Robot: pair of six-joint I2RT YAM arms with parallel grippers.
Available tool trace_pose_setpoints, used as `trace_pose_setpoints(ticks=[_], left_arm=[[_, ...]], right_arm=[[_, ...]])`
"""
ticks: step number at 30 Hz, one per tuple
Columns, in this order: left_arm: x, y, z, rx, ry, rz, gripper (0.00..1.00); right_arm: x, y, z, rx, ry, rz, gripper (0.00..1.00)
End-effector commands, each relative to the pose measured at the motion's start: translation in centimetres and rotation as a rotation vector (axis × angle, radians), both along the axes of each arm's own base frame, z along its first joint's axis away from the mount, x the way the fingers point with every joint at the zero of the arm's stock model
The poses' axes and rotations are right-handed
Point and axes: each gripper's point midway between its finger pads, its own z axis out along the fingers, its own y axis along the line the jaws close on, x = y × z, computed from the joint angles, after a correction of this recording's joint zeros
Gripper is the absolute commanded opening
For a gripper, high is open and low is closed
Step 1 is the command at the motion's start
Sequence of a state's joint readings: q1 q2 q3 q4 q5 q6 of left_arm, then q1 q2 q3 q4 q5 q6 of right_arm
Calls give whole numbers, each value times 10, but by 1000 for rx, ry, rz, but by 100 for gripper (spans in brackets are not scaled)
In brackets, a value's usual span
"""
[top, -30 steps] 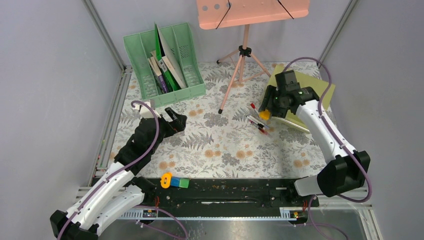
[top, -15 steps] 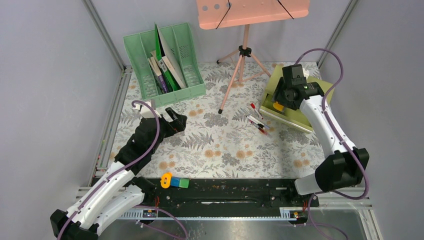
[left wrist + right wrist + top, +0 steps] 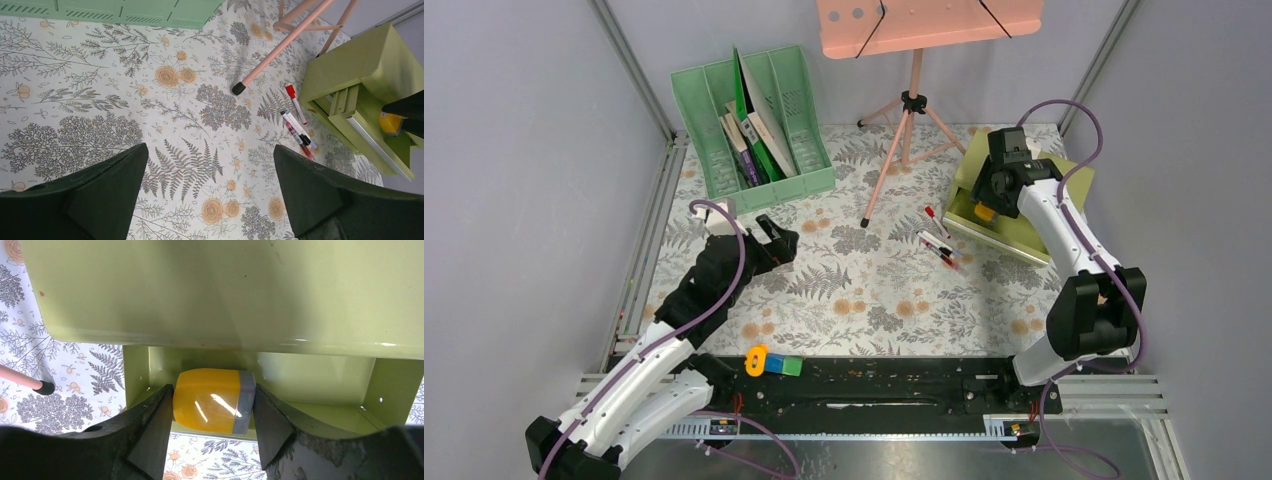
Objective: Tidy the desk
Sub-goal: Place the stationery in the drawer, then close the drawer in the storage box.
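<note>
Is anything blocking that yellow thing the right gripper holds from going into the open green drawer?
Nothing visible does. The right gripper holds the yellow item right at the open drawer, just in front of the overhanging top of the drawer box. The drawer floor showing around it looks bare.

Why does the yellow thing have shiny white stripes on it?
Right wrist view: that is light glaring off the glossy yellow object in the right gripper; the drawer box above it glints too. Top view: even light, no glare there.
</note>
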State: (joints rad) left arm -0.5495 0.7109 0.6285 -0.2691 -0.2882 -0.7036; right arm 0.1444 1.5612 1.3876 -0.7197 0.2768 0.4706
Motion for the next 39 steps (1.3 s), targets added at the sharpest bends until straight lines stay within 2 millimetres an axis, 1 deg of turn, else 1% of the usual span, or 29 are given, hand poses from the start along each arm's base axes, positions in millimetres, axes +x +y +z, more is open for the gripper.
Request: trace_pose_setpoints(ticks=[1,4,8,11,12,15,20,22,27,31,34,37,39], left_arm=[[6,0,28,-30,-83,6,99],[6,1,28,-27,-85,11,99],[6,2,31,-30,-93,12,99],[5,3,31,-29,-96,18,99],[5,3,30,-29,-96,19,99],[5,3,31,-30,-97,18,99],[6,3,31,-34,-97,18,99],[6,2,30,-37,-96,16,99],[7,0,30,-40,-94,13,99],[7,-1,29,-46,-94,9,99],[7,-2,30,-55,-94,9,99],[8,0,29,-61,-92,21,99],[8,0,30,-70,-93,30,99]], right_arm=[[9,-8,6,-30,-33,-24,40],[10,-7,11,-23,-44,-15,57],[10,-7,17,-19,-53,-4,72],[9,-7,20,-20,-56,1,86],[8,-6,21,-18,-56,6,88],[5,-5,26,-8,-52,12,91],[-8,7,37,56,-83,58,94],[-16,12,42,88,-97,75,94],[-47,18,39,143,-108,94,94],[-71,22,31,177,-102,112,94],[-87,21,22,186,-103,113,94],[-100,20,10,184,-91,112,93],[-106,21,-1,197,-67,110,93]])
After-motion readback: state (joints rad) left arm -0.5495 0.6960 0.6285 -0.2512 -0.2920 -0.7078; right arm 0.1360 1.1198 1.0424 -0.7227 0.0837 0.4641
